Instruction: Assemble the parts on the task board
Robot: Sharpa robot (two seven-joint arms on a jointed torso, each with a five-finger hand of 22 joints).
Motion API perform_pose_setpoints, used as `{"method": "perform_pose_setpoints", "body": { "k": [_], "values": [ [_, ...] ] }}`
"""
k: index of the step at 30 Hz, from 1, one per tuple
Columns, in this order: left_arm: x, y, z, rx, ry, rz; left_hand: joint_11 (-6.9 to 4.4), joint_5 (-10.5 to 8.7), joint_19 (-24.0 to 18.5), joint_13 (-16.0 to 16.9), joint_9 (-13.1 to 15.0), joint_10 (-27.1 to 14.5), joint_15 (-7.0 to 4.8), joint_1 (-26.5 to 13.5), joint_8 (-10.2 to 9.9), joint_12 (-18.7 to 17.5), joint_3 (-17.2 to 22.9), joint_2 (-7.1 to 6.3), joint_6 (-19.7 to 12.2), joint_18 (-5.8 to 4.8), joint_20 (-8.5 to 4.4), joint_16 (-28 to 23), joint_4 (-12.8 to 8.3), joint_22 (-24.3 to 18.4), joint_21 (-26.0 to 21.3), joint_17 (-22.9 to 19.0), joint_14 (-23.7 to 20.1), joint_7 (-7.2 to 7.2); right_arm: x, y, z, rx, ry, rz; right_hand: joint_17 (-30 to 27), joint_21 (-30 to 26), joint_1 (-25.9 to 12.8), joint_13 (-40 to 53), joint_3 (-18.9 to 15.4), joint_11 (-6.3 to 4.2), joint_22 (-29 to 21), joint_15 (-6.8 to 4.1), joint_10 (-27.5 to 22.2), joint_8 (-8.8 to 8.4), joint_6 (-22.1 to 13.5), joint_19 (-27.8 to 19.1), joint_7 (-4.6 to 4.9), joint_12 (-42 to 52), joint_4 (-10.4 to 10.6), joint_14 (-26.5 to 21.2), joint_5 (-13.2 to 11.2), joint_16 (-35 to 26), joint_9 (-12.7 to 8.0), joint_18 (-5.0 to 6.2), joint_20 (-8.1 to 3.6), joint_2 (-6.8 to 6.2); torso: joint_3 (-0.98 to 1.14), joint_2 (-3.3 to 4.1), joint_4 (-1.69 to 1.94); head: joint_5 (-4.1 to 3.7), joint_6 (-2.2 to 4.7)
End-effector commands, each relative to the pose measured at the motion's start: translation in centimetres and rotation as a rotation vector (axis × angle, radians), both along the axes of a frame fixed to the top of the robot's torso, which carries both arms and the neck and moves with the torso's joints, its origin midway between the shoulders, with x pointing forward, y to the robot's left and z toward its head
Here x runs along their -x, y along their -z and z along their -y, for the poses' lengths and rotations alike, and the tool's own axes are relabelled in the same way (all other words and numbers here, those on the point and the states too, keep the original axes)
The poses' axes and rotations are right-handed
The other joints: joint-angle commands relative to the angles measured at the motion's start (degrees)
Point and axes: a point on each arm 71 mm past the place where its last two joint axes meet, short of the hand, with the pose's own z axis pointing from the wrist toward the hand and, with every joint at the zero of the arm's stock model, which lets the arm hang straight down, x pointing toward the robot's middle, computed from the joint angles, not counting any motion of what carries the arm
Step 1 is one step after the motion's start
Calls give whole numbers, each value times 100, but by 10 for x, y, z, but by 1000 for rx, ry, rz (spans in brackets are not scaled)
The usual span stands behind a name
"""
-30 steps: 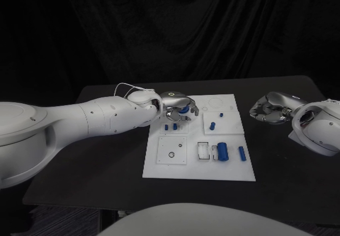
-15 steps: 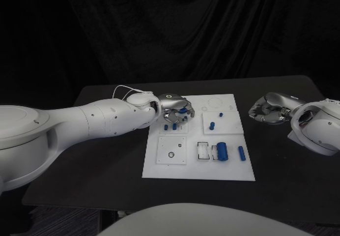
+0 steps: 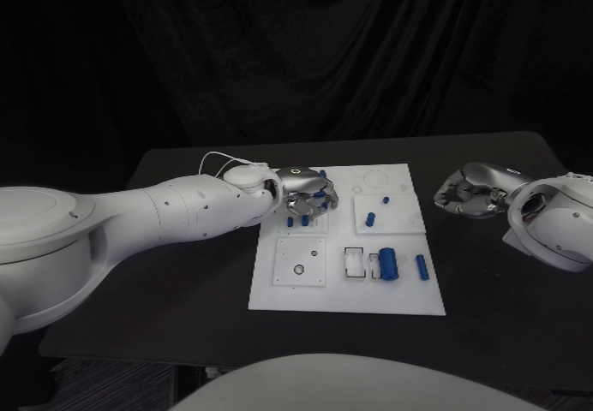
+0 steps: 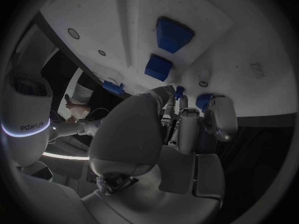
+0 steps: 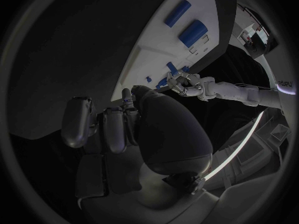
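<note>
From the head view, my left hand (image 3: 305,192) sits above centre of the frame, over the upper-left tile of the flat white task board (image 3: 349,295), fingers curled down around a small blue peg (image 3: 321,175). I read that as a pinch that keeps the part upright over its socket. Two more short blue pegs (image 3: 298,221) stand just below it. At lower right of the board lie a thick blue cylinder (image 3: 386,264) and a slim blue bar (image 3: 422,267), presumably waiting their turn. My right hand (image 3: 472,193) idles at the right of the frame, off the board, fingers curled in on nothing.

In the left wrist view, the fingertips (image 4: 179,92) close on a blue piece at mid-frame, though how firmly is hard to tell.

In the right wrist view, the right hand's fingers (image 5: 115,129) are folded and empty, parked clear of the work.
</note>
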Motion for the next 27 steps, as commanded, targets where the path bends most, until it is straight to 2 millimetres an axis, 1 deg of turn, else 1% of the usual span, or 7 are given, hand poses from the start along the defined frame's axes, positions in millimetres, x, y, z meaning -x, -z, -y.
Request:
{"method": "perform_pose_setpoints", "body": {
  "k": [1, 10, 15, 16, 21, 27],
  "values": [
    [0, 2, 2, -2, 1, -7, -9, 51, 10, 20, 40, 70, 4, 51, 27, 47, 36, -4, 34, -64, 8, 17, -61, 906, 0, 217, -19, -1, 0, 1, 1, 17, 13, -19, -11, -17, -9, 394, 11, -3, 937, -44, -3, -19, -32, -4, 12, -1, 9, 193, 19, -9, -10, 29, 0, -38, 0, -4, -1, 0, -1],
    [-1, 5, 0, -5, -6, -6, -34, 136, 31, 91, 156, 162, -18, 60, 53, 131, 161, 7, 60, -69, -13, 29, -173, 915, 32, 232, 0, -14, 0, 2, 1, 23, 13, -28, -23, -24, -11, 389, 13, -8, 935, -47, -7, -28, -47, -7, 11, -4, 13, 188, 19, -16, -14, 30, -2, -37, 1, -1, -1, -12, -1],
    [-2, 5, -1, -4, -9, -2, -39, 151, 41, 120, 207, 200, -23, 32, 70, 164, 200, 18, 78, -73, -21, 34, -193, 920, 50, 239, 8, -16, 0, 2, 1, 25, 15, -31, -31, -38, -12, 386, 14, -12, 931, -49, -10, -34, -57, -13, 11, -7, 15, 185, 19, -21, -17, 34, -3, -37, 1, -1, 1, -14, -1],
    [-2, 4, -1, -2, -8, 2, -62, 144, 69, 170, 273, 269, -35, 6, 103, 227, 223, 42, 112, -81, -32, 45, -213, 931, 86, 260, 30, -11, 0, 2, 1, 26, 15, -32, -30, -40, -14, 380, 15, -15, 931, -52, -15, -40, -67, -13, 10, -11, 18, 184, 18, -21, -20, 34, -4, -38, 1, -1, 2, -13, -1],
    [-1, 4, -1, 3, -5, 9, -112, 137, 99, 274, 426, 380, -71, -35, 168, 339, 248, 81, 166, -87, -66, 56, -265, 940, 124, 274, 56, -4, -1, 3, 1, 29, 15, -35, -34, -52, -14, 379, 16, -18, 928, -54, -17, -44, -75, -18, 10, -12, 19, 182, 18, -24, -22, 37, -5, -38, 1, -4, 6, -3, -1],
    [-1, 3, -1, 9, 0, 15, -161, 124, 145, 352, 571, 472, -108, -64, 238, 415, 258, 137, 231, -100, -99, 71, -295, 956, 179, 314, 99, 18, -1, 3, 1, 31, 17, -37, -36, -52, -13, 377, 18, -22, 928, -56, -18, -50, -85, -18, 9, -14, 20, 181, 17, -25, -24, 37, -7, -38, 0, -4, 2, 14, -1]
  ]
}}
